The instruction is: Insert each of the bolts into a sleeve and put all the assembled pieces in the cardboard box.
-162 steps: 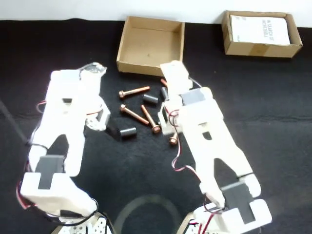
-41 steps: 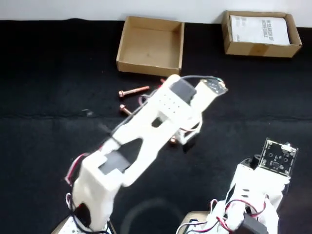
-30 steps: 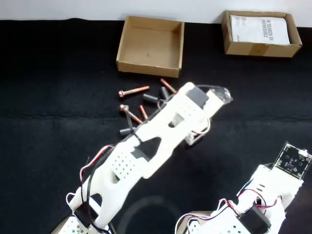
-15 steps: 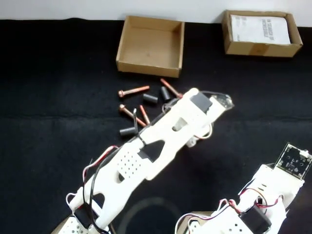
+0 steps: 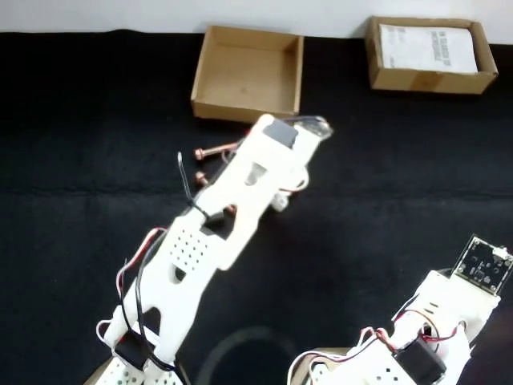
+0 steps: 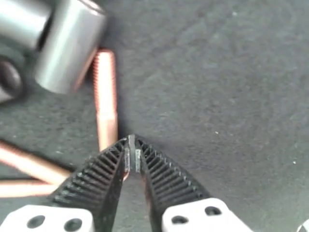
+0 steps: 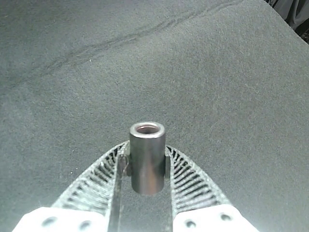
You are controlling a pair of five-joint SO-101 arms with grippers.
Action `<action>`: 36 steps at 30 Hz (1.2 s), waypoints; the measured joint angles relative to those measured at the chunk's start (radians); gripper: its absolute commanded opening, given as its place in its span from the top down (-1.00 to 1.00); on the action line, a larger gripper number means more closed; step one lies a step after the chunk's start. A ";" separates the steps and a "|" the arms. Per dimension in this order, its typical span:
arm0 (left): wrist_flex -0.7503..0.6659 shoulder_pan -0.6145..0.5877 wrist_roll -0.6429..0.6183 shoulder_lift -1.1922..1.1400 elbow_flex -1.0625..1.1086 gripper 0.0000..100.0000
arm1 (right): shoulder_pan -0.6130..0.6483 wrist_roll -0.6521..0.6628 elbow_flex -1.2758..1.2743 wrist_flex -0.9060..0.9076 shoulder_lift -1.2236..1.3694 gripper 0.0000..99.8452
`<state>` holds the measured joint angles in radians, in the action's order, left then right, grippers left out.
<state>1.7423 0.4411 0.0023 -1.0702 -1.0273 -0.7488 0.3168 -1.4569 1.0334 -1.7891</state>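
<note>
On the black tabletop (image 5: 401, 184), in the high view, the left arm (image 5: 216, 233) stretches diagonally from the near edge toward the cardboard box (image 5: 247, 72). Its wrist end stops just short of the box's near wall. A copper bolt (image 5: 220, 149) lies beside the arm, between it and the box, and other copper bits peek out along the arm's edge. A second box (image 5: 429, 60) with a printed sheet (image 5: 425, 46) in it sits at the far right, well apart from the rest. The right arm (image 5: 437, 329) is folded back at the near right edge.

In the left wrist view, the left gripper (image 6: 131, 155) hangs low over the cloth. Its fingers (image 6: 99, 176) are clenched tip to tip, leaving a thin slit with nothing seen in it. A threaded bolt (image 6: 105, 104) lies flat just beyond the tips. Its end runs up to one finger, though I cannot tell whether they touch. A loose sleeve (image 6: 70, 48) lies beside the bolt's other end. Two more bolts (image 6: 26, 166) lie off to the side of the fingers.

In the right wrist view, the right gripper (image 7: 146, 162) has its fingers (image 7: 190, 181) grasping a held sleeve (image 7: 147, 145). The sleeve stands upright between them, its hollow end pointing away from the wrist, above bare cloth.
</note>
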 measured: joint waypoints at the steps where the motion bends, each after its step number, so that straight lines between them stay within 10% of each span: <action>1: 0.000 -0.006 0.000 0.000 0.000 0.94 | 0.000 0.000 0.000 0.000 0.000 0.99; 25: 0.012 0.167 -0.166 0.331 0.302 0.95 | 0.000 0.000 0.000 0.000 0.000 0.99; 36: -0.324 0.141 -0.672 0.330 0.330 0.98 | 0.066 0.000 0.000 0.100 0.000 0.99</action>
<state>1.4185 0.5823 -0.6697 -0.7403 -0.6974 -0.6828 0.3168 -1.4569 1.1331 -1.7891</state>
